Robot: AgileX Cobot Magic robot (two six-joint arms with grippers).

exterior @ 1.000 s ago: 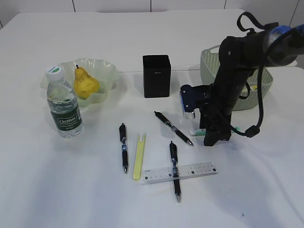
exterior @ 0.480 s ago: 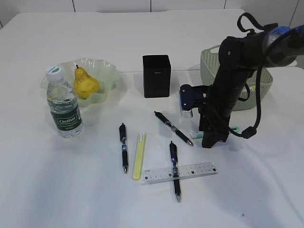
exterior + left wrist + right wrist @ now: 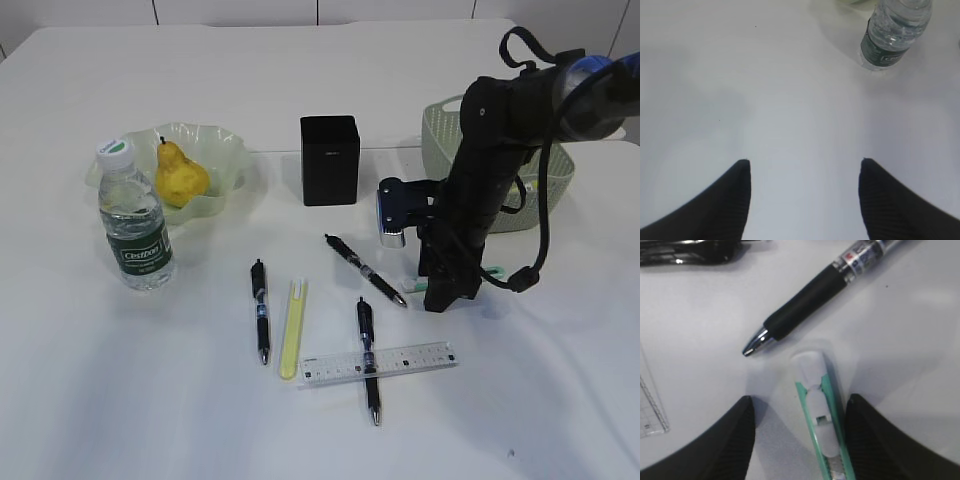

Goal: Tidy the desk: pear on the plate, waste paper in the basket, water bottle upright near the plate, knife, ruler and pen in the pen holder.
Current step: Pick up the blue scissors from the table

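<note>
My right gripper [image 3: 445, 296] is down at the table over a green-and-white knife [image 3: 412, 285]. In the right wrist view the gripper [image 3: 800, 397] is open; the knife [image 3: 818, 410] lies between the fingers, close beside the right finger [image 3: 875, 435]. A black pen [image 3: 810, 295] lies just ahead, its tip near the knife's end. My left gripper [image 3: 804, 160] is open and empty above bare table, out of the exterior view. The pear [image 3: 178, 175] sits on the green plate [image 3: 228, 142]. The water bottle [image 3: 135, 225] stands upright beside it.
The black pen holder [image 3: 330, 160] stands at the back middle and a pale green basket [image 3: 440, 130] behind my right arm. Three pens [image 3: 260, 310] [image 3: 366, 270] [image 3: 368, 360], a yellow knife [image 3: 293, 328] and a clear ruler [image 3: 400, 360] lie on the table. The bottle [image 3: 892, 35] shows in the left wrist view.
My right gripper has shifted slightly left and settled over the green knife. Nothing else has moved.
</note>
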